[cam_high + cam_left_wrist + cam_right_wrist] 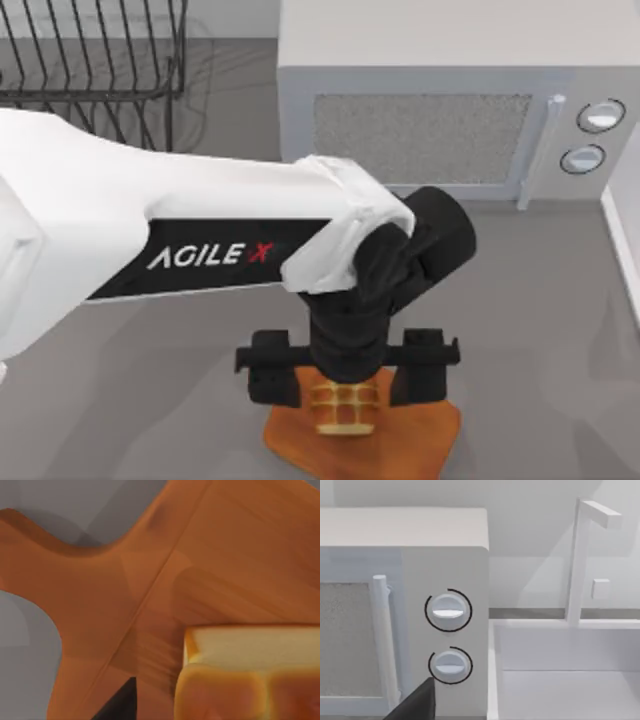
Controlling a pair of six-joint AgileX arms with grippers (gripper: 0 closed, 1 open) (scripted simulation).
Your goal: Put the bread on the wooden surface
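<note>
1. My left hand is low over the wooden surface, at the near edge of the desk. The bread sits between the fingers, which stand wide apart on either side of it. It looks let go rather than clamped, though I can't confirm the gap.
2. The left wrist view puts the bread right down on the wooden surface, so I'd judge it as landed or nearly so.
3. The bread is towards the board's far-left part, with more board open to the right and near side. It isn't hanging off an edge.
4. Room: open desk all round the board. The microwave and dish rack are well behind, so straight up is the clean exit.
5. My right arm is parked, its camera facing the microwave dials and the sink. I can't tell that hand's state.
</note>
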